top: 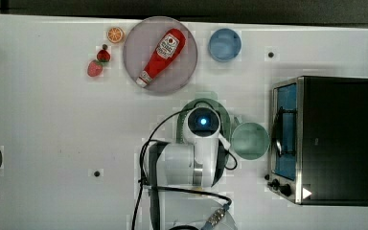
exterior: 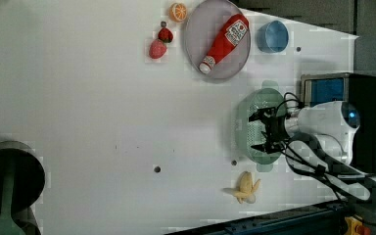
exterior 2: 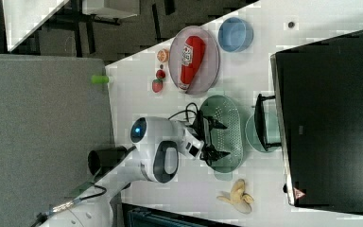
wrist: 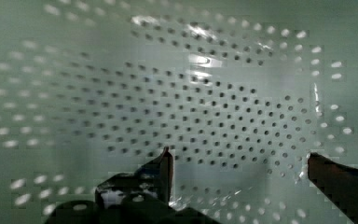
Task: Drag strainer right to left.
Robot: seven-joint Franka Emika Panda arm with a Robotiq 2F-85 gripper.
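From the top view, my arm covers most of the strainer [top: 191, 106], which sits beside the mug [top: 250, 140] near the oven [top: 323, 139]. In the left view, my gripper [exterior: 258, 132] hangs over the strainer's bowl, fingers spread wide. In the right view, likewise. In the wrist view, holes fill the strainer's floor between my fingertips [wrist: 167, 163].
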